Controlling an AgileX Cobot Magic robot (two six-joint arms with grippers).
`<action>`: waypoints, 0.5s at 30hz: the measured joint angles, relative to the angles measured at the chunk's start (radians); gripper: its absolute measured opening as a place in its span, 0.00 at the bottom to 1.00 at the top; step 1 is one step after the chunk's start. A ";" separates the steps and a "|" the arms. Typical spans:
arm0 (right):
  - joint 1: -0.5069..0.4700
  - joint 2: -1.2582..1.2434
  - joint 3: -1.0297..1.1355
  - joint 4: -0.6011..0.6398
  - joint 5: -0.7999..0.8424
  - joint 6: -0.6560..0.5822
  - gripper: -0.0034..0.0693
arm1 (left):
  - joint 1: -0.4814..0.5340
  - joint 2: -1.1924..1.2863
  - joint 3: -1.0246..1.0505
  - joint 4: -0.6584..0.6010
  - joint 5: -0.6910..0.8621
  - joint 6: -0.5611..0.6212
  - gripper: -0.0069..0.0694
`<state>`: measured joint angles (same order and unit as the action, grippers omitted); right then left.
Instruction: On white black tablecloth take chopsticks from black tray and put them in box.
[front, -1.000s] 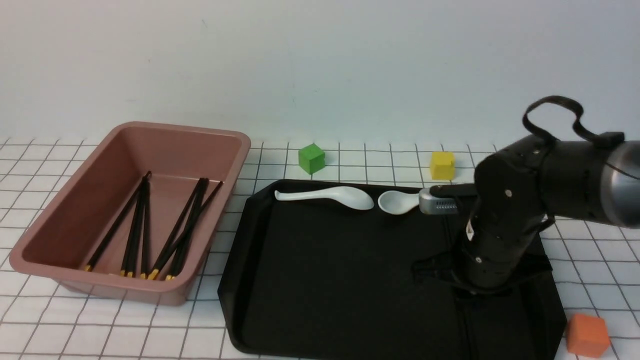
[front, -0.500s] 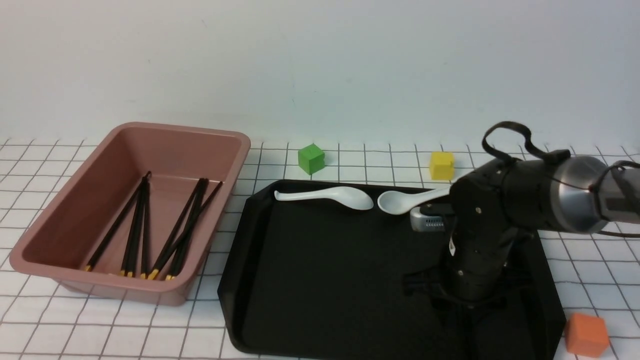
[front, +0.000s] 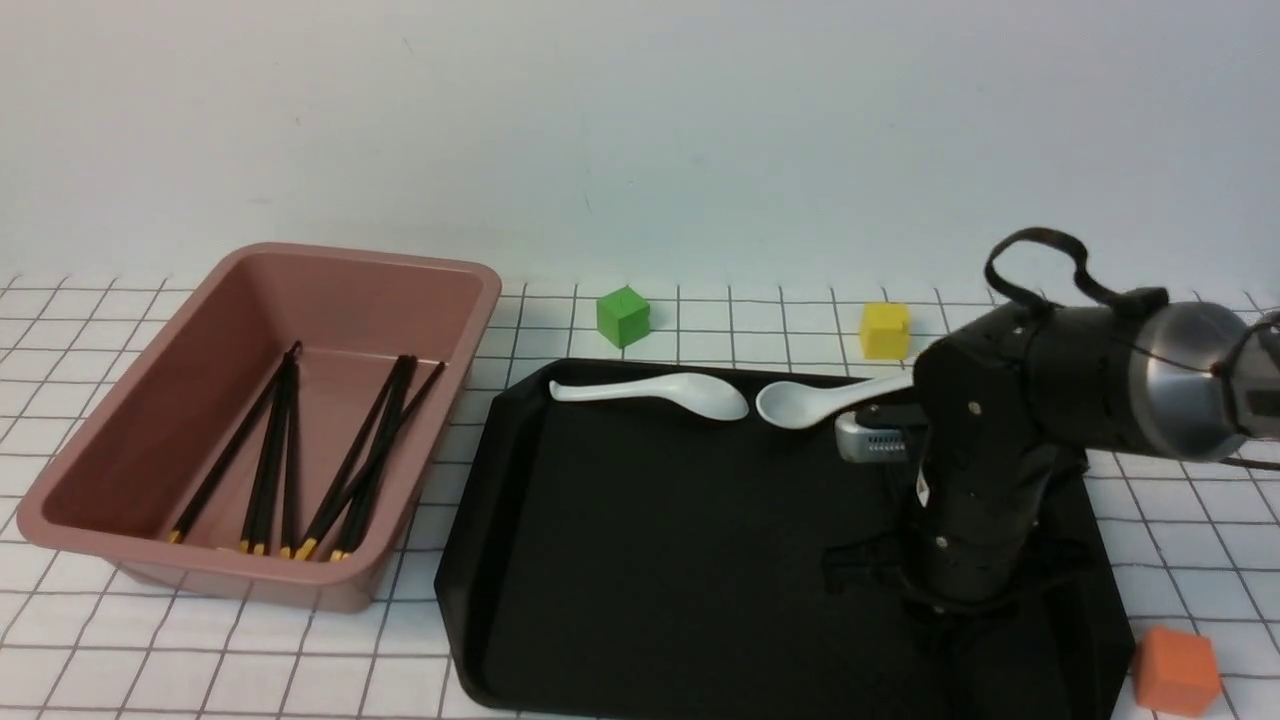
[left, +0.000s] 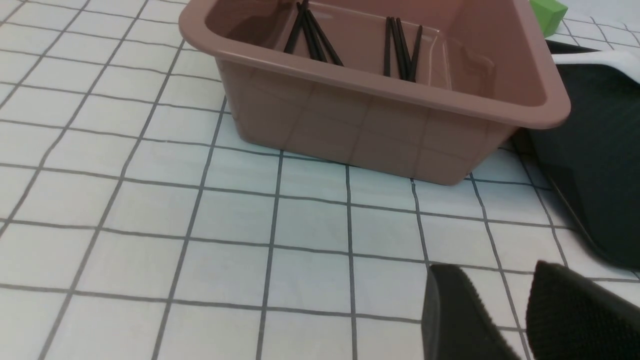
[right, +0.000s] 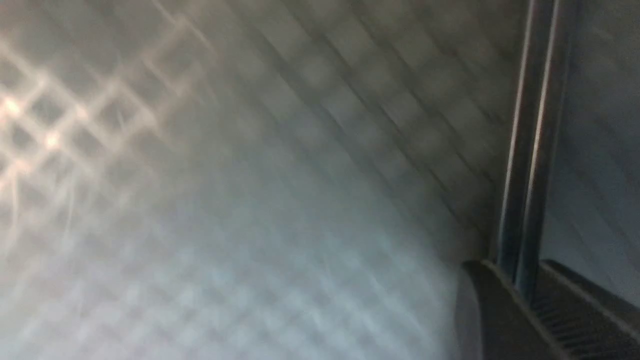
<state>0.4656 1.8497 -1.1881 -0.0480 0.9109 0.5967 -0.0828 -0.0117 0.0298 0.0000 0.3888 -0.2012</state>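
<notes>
The dusty-pink box stands at the left on the grid tablecloth and holds several black chopsticks with yellow ends. The black tray lies to its right. My right gripper points down over the tray's right part. In the right wrist view it is shut on two thin dark chopsticks that run out between its jaws. My left gripper is open and empty over the cloth in front of the box; it is out of the front view.
Two white spoons lie along the tray's far edge. A green cube and a yellow cube sit behind the tray. An orange cube sits at its near right corner.
My right arm has come down lower over the tray's right part, swung a little left, then back right. The box, spoons and cubes have not moved.
</notes>
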 joint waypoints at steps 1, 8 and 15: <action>0.000 -0.022 0.002 0.007 0.014 0.000 0.20 | 0.000 0.000 0.000 0.000 0.000 0.000 0.40; 0.049 -0.261 -0.067 0.182 -0.068 -0.100 0.20 | 0.000 0.000 0.000 0.000 0.000 0.000 0.40; 0.255 -0.117 -0.360 0.372 -0.388 -0.323 0.20 | 0.000 0.000 0.000 0.000 0.000 0.000 0.40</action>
<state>0.7204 1.7329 -1.5478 0.3238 0.5226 0.2734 -0.0828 -0.0117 0.0298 0.0000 0.3888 -0.2012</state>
